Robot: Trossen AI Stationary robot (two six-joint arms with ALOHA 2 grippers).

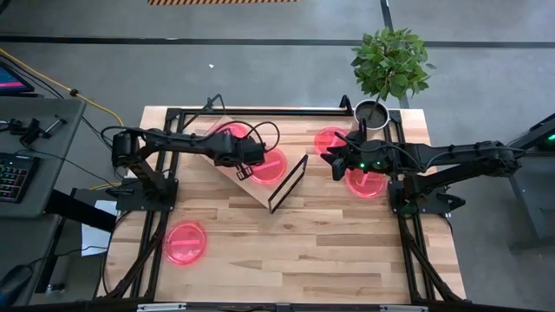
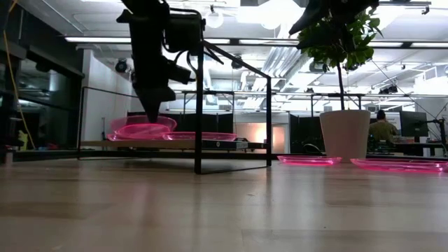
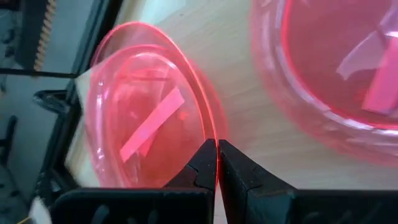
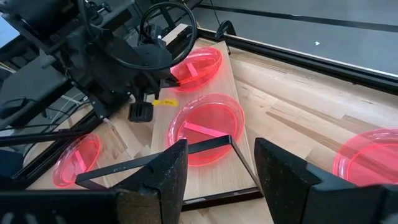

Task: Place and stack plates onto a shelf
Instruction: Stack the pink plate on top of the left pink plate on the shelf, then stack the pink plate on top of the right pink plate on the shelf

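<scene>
The shelf (image 1: pixel 258 192) stands slantwise at the table's middle left. Two pink plates are on it: one at its far corner (image 1: pixel 227 132) and one nearer the middle (image 1: pixel 270 166). My left gripper (image 1: pixel 245 154) is over the shelf between them, shut on the far plate (image 3: pixel 143 118). Two nested rims show there, as of one plate lying in another; I cannot tell for sure. Another plate (image 1: pixel 185 243) lies on the table at the near left. Two plates (image 1: pixel 329 139) (image 1: pixel 367 182) lie at the right. My right gripper (image 1: pixel 334 161) is open between those two and touches nothing. My left gripper pinches the far plate's rim (image 3: pixel 211 134) between its two fingertips, on the side facing the other shelf plate. In the low view the fingers (image 2: pixel 155 105) come from above, pointing down. The plate (image 2: pixel 142 127) sits low over the shelf board, roughly level.
A potted plant (image 1: pixel 375 111) stands at the table's far right, close behind my right arm. The shelf's black frame (image 1: pixel 289 182) rises on its right side, between the two grippers. Bare wood lies along the table's near half.
</scene>
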